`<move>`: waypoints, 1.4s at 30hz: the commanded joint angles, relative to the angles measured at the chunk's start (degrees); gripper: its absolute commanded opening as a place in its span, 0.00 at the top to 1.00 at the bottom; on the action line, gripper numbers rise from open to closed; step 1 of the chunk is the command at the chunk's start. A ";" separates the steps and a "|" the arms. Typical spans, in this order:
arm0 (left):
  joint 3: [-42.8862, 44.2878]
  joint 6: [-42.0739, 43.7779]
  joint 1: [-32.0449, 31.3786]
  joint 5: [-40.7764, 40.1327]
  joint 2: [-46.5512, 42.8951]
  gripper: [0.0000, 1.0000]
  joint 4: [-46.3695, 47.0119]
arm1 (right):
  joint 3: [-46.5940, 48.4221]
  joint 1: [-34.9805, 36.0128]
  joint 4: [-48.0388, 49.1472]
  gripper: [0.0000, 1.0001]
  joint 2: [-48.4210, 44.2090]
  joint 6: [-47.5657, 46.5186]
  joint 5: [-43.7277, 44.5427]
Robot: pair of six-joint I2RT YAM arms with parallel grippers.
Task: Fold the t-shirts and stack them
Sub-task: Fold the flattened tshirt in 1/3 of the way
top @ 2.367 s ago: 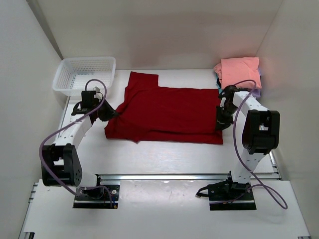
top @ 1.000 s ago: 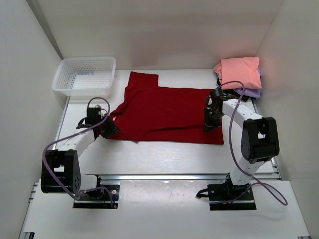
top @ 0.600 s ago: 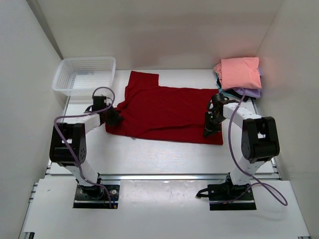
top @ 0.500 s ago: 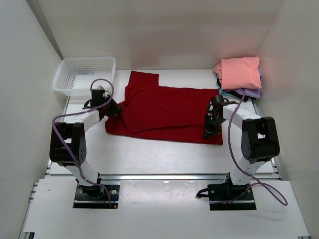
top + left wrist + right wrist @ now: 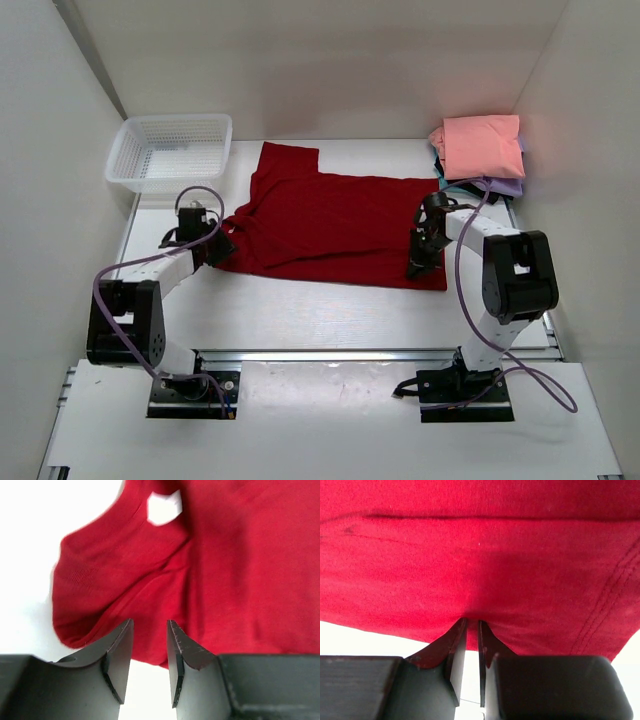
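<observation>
Spread flat on table [image 5: 300,310]: dark red t-shirt [image 5: 330,225], long axis left to right. Past its far right corner: folded stack [image 5: 480,145]. At its right hem: right pincer [image 5: 470,622], narrow, nipping near edge. At its left end: left pincer [image 5: 150,622], half open, empty, cloth just ahead of tips. Likely next: close on left edge.

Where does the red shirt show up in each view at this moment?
Top external: red shirt spread flat across mid-table.
Left wrist: red shirt fills the top and right of the frame.
Right wrist: red shirt fills the upper frame, with its hem low.
Shared landmark: white table along the shirt's edge.
</observation>
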 commanded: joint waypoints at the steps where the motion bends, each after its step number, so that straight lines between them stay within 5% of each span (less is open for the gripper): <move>1: -0.57 2.10 -1.58 -3.67 2.19 0.56 0.40 | 2.89 -0.13 0.84 0.87 3.49 -0.68 1.02; 8: 9.79 4.73 -4.21 -7.80 13.00 0.69 -10.55 | 6.32 0.40 -5.57 0.90 7.98 -2.96 3.74; 13: 9.81 7.80 -3.43 -8.33 13.82 0.99 -20.24 | 5.89 0.23 -9.44 0.91 8.25 -4.28 4.19; 23: -3.80 9.48 -5.18 -7.80 -0.51 1.00 -30.18 | 0.09 -2.76 -11.47 0.91 2.80 -5.42 3.92; 42: -2.05 6.49 -11.16 -7.27 -7.11 1.00 -43.37 | -10.73 0.40 -13.05 0.90 -4.41 -6.04 4.62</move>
